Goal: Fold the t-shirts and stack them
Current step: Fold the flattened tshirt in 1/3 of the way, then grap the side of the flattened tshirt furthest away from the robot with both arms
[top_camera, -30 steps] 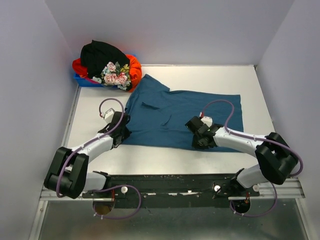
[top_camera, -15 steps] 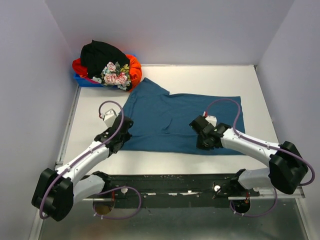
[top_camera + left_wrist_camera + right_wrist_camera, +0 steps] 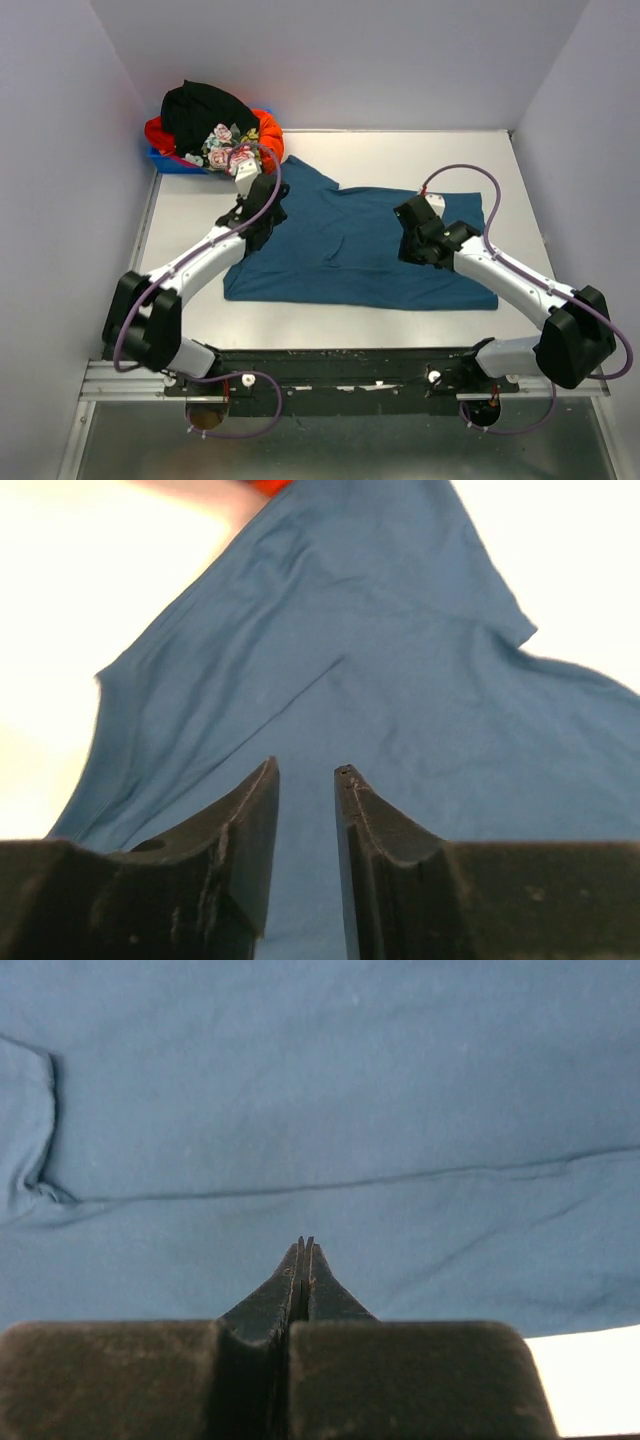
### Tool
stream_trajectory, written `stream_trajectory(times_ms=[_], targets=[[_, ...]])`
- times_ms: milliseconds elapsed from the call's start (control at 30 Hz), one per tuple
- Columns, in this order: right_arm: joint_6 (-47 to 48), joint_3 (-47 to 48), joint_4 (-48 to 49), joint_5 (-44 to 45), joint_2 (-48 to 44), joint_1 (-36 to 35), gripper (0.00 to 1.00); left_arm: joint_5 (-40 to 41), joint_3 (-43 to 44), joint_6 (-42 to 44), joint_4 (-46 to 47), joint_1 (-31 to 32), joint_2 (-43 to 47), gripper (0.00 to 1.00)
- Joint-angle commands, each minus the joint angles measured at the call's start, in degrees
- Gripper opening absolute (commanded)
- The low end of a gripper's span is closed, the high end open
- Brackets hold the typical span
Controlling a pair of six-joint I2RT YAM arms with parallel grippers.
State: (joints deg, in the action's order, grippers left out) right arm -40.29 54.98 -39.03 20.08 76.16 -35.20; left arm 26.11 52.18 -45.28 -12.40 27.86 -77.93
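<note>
The teal-blue t-shirt (image 3: 345,250) lies spread on the table, one sleeve pointing to the back left. It fills the left wrist view (image 3: 400,660) and the right wrist view (image 3: 320,1090). My left gripper (image 3: 266,212) hovers over the shirt's back left part, jaws a little apart with nothing between them (image 3: 305,772). My right gripper (image 3: 416,240) is over the shirt's right half, fingers pressed together and empty (image 3: 304,1244). The black (image 3: 200,110), orange-red (image 3: 268,132) and flowered (image 3: 225,145) shirts lie piled at the back left.
The pile sits in a small blue bin (image 3: 165,160) in the back left corner. Grey walls close the table on the left, back and right. Bare table (image 3: 400,150) shows behind the shirt. A black rail (image 3: 330,365) runs along the near edge.
Both grippers moved from the shirt's near edge toward the back, the left one far up to the sleeve. The shirt's near left corner now lies spread out a little further left.
</note>
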Motion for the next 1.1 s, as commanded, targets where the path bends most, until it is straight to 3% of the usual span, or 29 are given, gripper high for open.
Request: stream_trajectory(times_ms=[0,233,467,733,1067], targets=[[4.9,2.5,4.7,-0.2,0.7,1.7,0.01,-0.8,12.3,5.9,1.9,-0.7,-11.3,0.43],[7.0,1.7,10.1,0.0,1.1,2.7,0.01,-4.0,32.6,8.1,-2.4,-4.4,-29.3,0.64],[7.9,-0.4,14.5,-1.7,0.2,3.0,0.01,-1.1,53.2,14.9,-8.4,-5.8,-44.4,0.66],[7.9,-2.5,17.5,-3.4,0.0,3.1,0.01,-1.1,71.9,15.9,-12.8,-6.6,-58.7,0.64],[7.9,-3.5,18.7,-4.5,0.5,3.3,0.01,-3.4,83.0,10.5,-13.5,-8.5,-70.7,0.62]])
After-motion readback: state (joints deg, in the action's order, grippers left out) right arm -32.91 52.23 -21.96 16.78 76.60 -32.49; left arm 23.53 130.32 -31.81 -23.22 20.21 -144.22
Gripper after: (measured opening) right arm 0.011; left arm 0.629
